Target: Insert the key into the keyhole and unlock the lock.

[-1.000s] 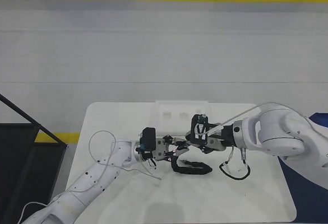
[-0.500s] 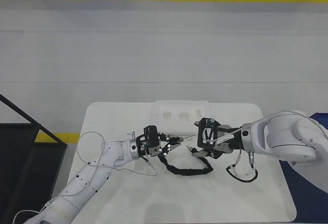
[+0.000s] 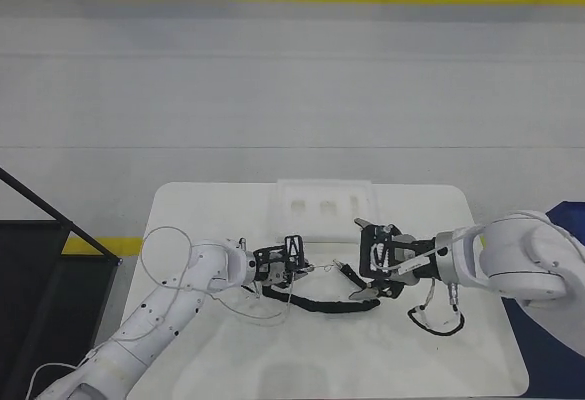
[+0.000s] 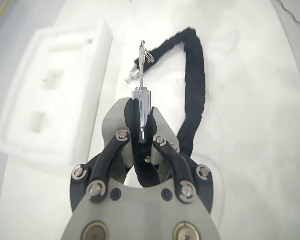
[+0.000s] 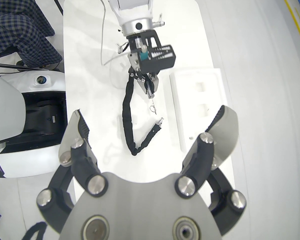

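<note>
- Bright, even overhead light falls on the white table (image 3: 372, 350); it looks nearly washed out.
- The black chain (image 4: 196, 76) casts just a faint, soft shadow.
- Glare streaks run along the chrome lock cylinder (image 4: 141, 106).
- The 2 wrist views bend straight table edges near their borders.

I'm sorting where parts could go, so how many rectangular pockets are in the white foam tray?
3. All sit side by side in the recessed face of the white foam tray: first pocket nearer its middle, second pocket toward one end, third a narrow slot toward the other end.
</note>
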Motion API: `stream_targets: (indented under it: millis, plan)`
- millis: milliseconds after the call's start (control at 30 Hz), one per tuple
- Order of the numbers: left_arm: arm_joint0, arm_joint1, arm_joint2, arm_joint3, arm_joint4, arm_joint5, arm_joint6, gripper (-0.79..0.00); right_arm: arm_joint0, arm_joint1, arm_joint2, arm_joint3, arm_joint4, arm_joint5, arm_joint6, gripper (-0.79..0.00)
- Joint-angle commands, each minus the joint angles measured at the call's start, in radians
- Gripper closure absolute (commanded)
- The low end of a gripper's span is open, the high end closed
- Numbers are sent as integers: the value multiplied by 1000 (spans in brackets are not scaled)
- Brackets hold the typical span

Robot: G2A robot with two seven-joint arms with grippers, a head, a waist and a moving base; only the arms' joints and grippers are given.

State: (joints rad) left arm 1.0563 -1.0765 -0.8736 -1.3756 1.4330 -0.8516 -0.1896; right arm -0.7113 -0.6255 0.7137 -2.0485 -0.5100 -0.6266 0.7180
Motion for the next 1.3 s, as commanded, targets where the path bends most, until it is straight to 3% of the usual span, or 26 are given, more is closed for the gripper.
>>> stream_targets:
  millis: [0, 33, 67, 167, 433, 700, 900, 1267]
  plan:
    - [-24, -11, 26, 27, -9, 7, -38, 0, -7, -4, -2, 8, -5, -9, -14, -785]
    - [-36, -17, 39, 42, -13, 4, -50, 0, -9, -7, -4, 13, -7, -18, -24, -785]
    - [-49, -22, 54, 58, -11, 0, -71, -225, -12, -10, -7, 22, -9, -23, -36, -785]
    - [-82, -39, 90, 98, -32, -20, -98, -785, -18, -22, -17, 49, -21, -44, -74, -785]
    - [-147, -67, 133, 162, -65, -57, -82, -785, -7, -61, -51, 136, -52, -99, -146, -785]
    - [-228, -62, 79, 179, -131, -161, 1, -785, 33, -116, -69, 289, -91, -135, -307, -785]
    - [-326, -33, 44, 160, -230, -161, 35, -785, 113, -160, -64, 398, -138, -145, -378, -785]
    - [-554, 56, 22, 258, -518, -161, -69, -785, 318, -247, -102, 603, -20, -296, -329, -785]
